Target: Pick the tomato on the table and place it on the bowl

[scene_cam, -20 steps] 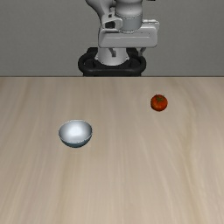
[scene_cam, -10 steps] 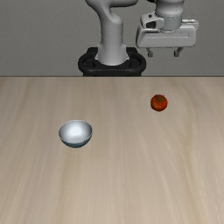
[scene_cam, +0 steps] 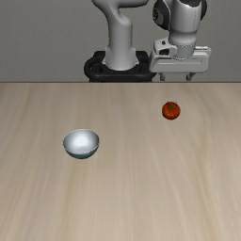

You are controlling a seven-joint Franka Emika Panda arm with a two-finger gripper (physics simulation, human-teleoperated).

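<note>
Reach step: the gripper [scene_cam: 178, 79], wide open and empty, hovers above the tomato [scene_cam: 170, 110] on the table [scene_cam: 141, 193]; next it likely must descend and close around it.

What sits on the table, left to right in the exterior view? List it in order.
bowl → tomato

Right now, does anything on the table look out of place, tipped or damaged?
Nothing stands out. The bowl sits upright, the tomato lies whole on the table, apart from it, and nothing is spilled.
</note>
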